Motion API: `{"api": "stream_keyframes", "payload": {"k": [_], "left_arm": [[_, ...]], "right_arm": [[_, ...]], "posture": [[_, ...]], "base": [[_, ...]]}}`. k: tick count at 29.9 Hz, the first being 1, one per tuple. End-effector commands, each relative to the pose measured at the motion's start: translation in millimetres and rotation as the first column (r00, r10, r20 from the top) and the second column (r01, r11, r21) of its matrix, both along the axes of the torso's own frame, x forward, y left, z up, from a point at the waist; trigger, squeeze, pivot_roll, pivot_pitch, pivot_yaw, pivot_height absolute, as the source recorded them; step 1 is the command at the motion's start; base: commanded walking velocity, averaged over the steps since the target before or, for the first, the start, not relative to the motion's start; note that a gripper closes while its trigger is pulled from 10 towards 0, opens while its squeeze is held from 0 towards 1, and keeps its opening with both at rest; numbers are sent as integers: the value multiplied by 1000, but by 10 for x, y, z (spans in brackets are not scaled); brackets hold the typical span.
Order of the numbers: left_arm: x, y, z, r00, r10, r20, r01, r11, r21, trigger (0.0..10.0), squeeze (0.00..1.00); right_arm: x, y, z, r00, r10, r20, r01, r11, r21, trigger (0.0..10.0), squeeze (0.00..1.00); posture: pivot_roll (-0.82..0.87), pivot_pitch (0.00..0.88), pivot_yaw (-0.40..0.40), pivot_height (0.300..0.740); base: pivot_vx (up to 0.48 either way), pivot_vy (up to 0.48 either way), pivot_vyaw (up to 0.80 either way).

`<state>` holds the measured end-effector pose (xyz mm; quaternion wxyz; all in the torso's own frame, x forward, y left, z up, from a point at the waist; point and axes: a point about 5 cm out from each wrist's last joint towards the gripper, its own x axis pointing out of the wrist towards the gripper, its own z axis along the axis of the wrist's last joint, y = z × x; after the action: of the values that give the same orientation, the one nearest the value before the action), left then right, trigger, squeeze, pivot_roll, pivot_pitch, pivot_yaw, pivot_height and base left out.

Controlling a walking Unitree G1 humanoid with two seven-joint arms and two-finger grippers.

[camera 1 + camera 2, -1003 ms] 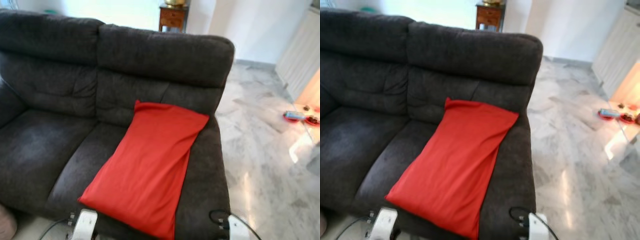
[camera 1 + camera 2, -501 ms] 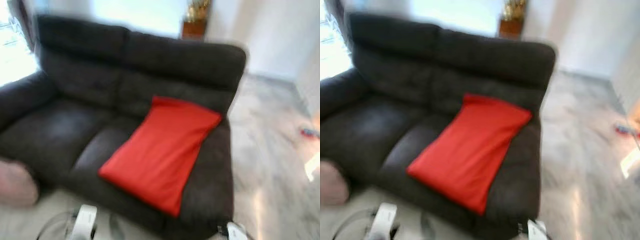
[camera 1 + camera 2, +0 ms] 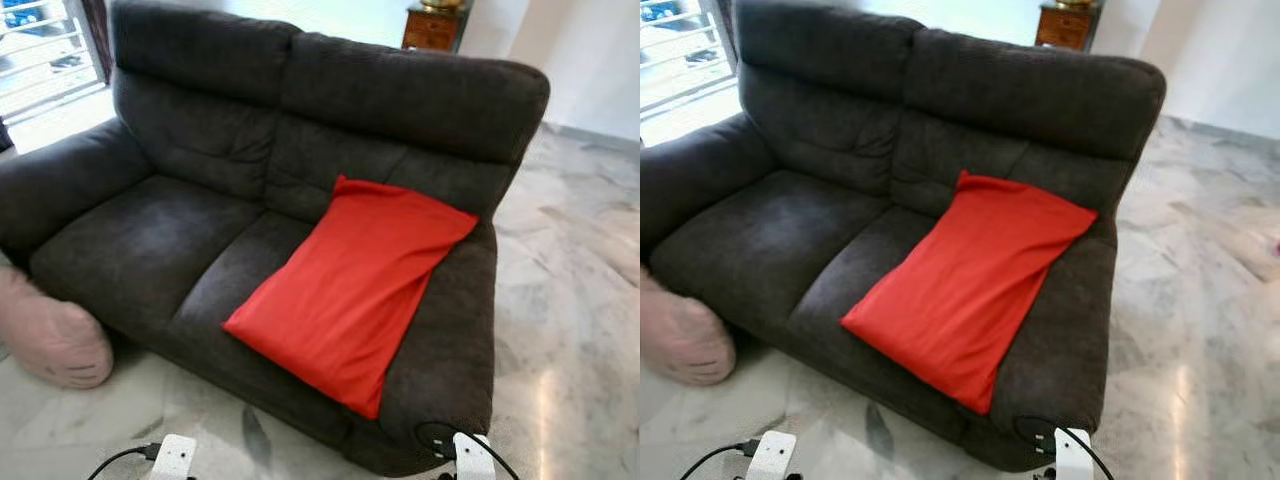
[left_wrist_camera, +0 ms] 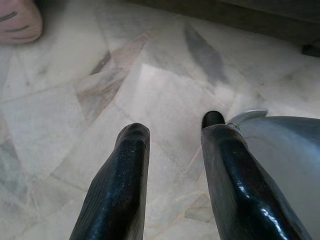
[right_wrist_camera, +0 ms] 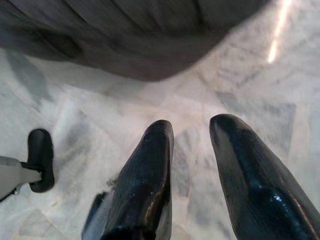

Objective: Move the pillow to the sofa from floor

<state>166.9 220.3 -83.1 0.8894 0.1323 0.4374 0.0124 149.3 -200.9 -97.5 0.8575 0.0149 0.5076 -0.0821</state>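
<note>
— Left eye view: where is the red pillow?
— Flat on the sofa, at its right-hand seat edge.
— And the grippers?
— Left gripper and right gripper hang spread above marble floor, holding nothing.

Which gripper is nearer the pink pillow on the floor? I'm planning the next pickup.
Left. The left gripper hangs open over the marble floor on the side of the pink pillow; the right gripper hangs by the sofa's far end.
</note>
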Motion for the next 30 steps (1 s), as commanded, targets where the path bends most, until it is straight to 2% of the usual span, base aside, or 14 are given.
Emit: {"api": "stream_keyframes", "payload": {"k": [1, 9, 10, 12, 16, 19, 20, 22, 25, 27, 28, 29, 30], "left_arm": [[-40, 44, -6, 1000, -13, -7, 13, 1000, 18, 10000, 0], [24, 52, 19, 999, -44, -12, 45, 999, 28, 10000, 0], [66, 9, 28, 998, -68, -9, 68, 997, 24, 10000, 0], [89, -13, 33, 997, -80, -6, 80, 996, 23, 10000, 0], [349, -226, 132, 986, -150, 69, 150, 989, 6, 10000, 0], [554, -427, 225, 975, -182, 127, 185, 983, -16, 10000, 0], [581, -490, 234, 972, -196, 130, 201, 979, -26, 10000, 0], [599, -545, 241, 961, -249, 124, 253, 967, -22, 10000, 0], [619, -536, 257, 950, -283, 129, 285, 959, 8, 10000, 0], [672, -455, 293, 970, -191, 148, 195, 981, -12, 10000, 0], [697, -345, 313, 987, -58, 152, 66, 997, -49, 10000, 0], [696, -300, 315, 989, -1, 149, 12, 998, -67, 10000, 0], [694, -295, 313, 989, 4, 148, 6, 998, -69, 10000, 0]], "right_arm": [[4, -24, 5, 1000, -22, 3, 22, 1000, -1, 10000, 0], [-36, -46, -6, 999, -41, -4, 41, 999, -14, 10000, 0], [-143, -144, -23, 998, -62, -13, 62, 998, -25, 10000, 0], [-180, -183, -27, 997, -73, -15, 72, 997, -30, 10000, 0], [-262, -337, -18, 992, -125, -14, 124, 991, -50, 10000, 0], [-306, -438, -3, 995, -94, -20, 92, 993, -78, 10000, 0], [-316, -468, 3, 996, -83, -19, 81, 993, -88, 10000, 0], [-333, -535, 18, 989, -148, -1, 147, 985, -89, 10000, 0], [-351, -556, 19, 986, -165, -1, 164, 982, -88, 10000, 0], [-358, -555, 16, 989, -151, -9, 149, 985, -86, 10000, 0], [-358, -546, 14, 993, -121, -15, 119, 989, -92, 10000, 0], [-358, -549, 15, 993, -113, -16, 111, 989, -95, 10000, 0], [-362, -553, 15, 994, -112, -18, 110, 989, -96, 10000, 0]], "posture": [[112, 0, -75, 740], [66, 0, -36, 740], [44, 0, -24, 740], [44, 0, -24, 740], [1, 0, -21, 740], [-25, 0, -10, 740], [-55, 0, 14, 740], [-75, 0, 23, 740], [-77, 0, -4, 740], [-69, 0, -20, 740], [-75, 0, -35, 740], [-78, 0, -48, 740], [-78, 0, -48, 740]], "base": [[0, 0, 0], [0, 0, 0], [0, 0, 0], [0, 0, 0], [0, 0, 0], [0, 0, 0], [0, 0, 0], [0, 0, 0], [0, 0, 0], [0, 0, 0], [0, 0, 0], [0, 0, 0], [0, 0, 0]]}}
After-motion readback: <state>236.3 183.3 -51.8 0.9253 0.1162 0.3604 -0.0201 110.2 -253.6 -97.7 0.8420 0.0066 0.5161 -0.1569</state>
